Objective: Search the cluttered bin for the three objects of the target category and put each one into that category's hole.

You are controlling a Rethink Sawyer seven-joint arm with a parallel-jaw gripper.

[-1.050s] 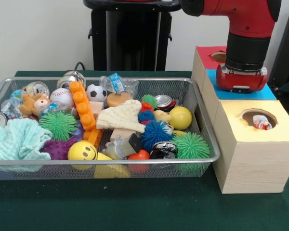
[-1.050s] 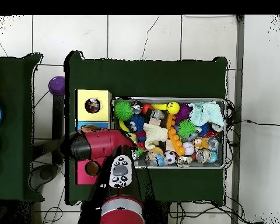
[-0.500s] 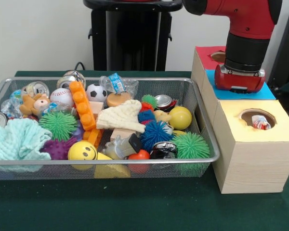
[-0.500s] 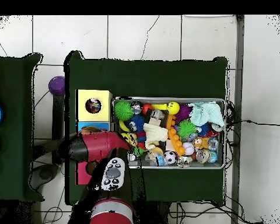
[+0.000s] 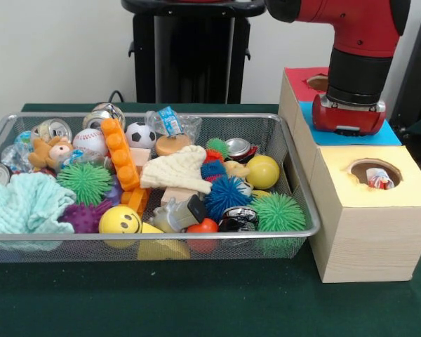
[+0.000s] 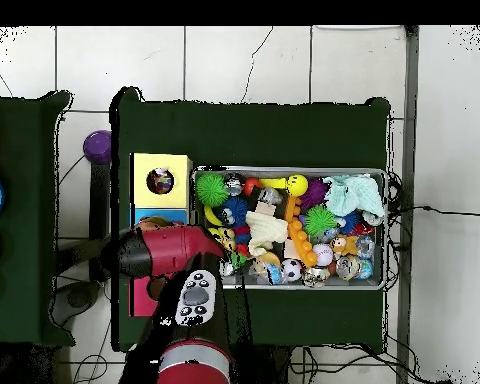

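Observation:
A wire mesh bin (image 5: 295, 168) holds a jumble of toys: crushed cans (image 5: 238, 149), spiky balls (image 5: 276, 211), a yellow ball (image 5: 262, 171), a soccer ball (image 5: 139, 135), an orange brick strip (image 5: 120, 160) and a cream knit hat (image 5: 177, 170). To its right stands a row of boxes with holes. The yellow box (image 5: 368, 225) has a crumpled red and white item (image 5: 380, 181) in its hole. My gripper (image 5: 351, 119) hangs over the blue box top (image 5: 379, 137), its tip hidden. In the overhead view the arm (image 6: 169, 250) covers the blue box beside the bin (image 6: 386, 230).
A red box (image 5: 302, 78) with its own hole sits behind the blue one. A mint cloth (image 5: 21, 203) fills the bin's front left corner. The overhead view shows the yellow box (image 6: 174, 165) left of the bin, and a second green table (image 6: 24, 220) further left.
The arm's wrist has stayed over the blue box, and its upper link has swung a little in the overhead view. The bin's contents have not moved.

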